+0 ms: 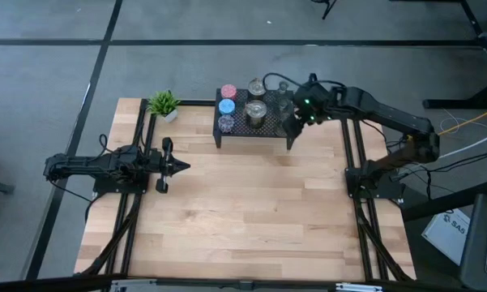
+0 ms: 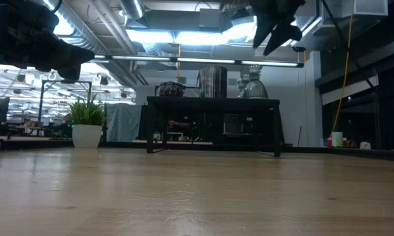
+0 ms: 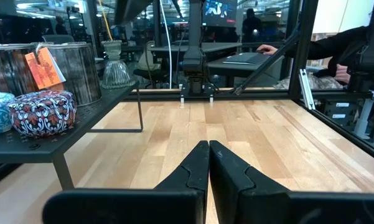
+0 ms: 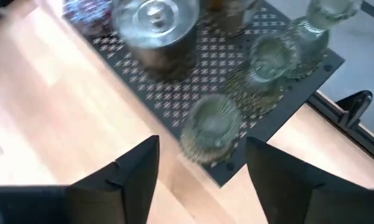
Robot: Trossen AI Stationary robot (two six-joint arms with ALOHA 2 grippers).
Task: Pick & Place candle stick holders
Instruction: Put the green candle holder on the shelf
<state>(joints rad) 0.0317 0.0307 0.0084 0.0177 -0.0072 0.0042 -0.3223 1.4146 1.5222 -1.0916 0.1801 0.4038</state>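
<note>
A black wire-mesh rack (image 1: 255, 130) stands at the table's far edge. On its top rest pink (image 1: 228, 91), light blue (image 1: 227, 106) and speckled dark blue (image 1: 226, 122) round tins, shiny silver (image 1: 258, 110) canisters and clear ribbed glass candle stick holders. My right gripper (image 4: 202, 168) hangs open above the rack's right end. One ribbed glass holder (image 4: 211, 127) stands on the mesh below the gap between its fingers, untouched. My left gripper (image 1: 178, 167) waits shut and level at the table's left.
A small green potted plant (image 1: 164, 104) stands left of the rack at the far edge. Bare wooden tabletop (image 1: 251, 211) spreads between the two arms and toward the near edge. Black frame rails (image 1: 356, 162) run along both sides.
</note>
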